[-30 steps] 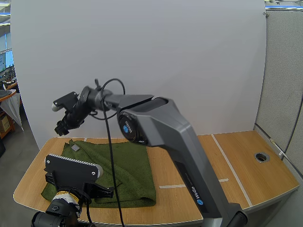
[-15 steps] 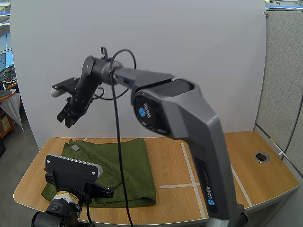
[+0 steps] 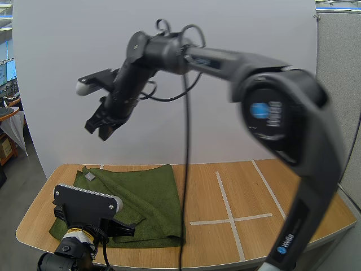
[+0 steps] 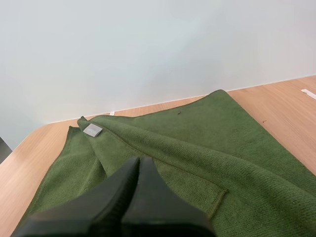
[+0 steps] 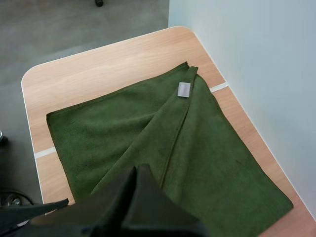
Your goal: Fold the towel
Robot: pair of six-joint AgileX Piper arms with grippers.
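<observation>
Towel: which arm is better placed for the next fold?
Probably left. The left hand sits lower and shut, some way above the towel. The right hand hangs shut high above the table, well away from the cloth.

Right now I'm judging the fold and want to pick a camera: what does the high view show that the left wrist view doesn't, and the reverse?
High view adds: the right tool high in the air, over the towel's end of the table, and the tape cross. Left wrist view adds: the left tool, shut, some way above the top layer. Both: the green towel, folded over with one flap askew, and its grey label.
</observation>
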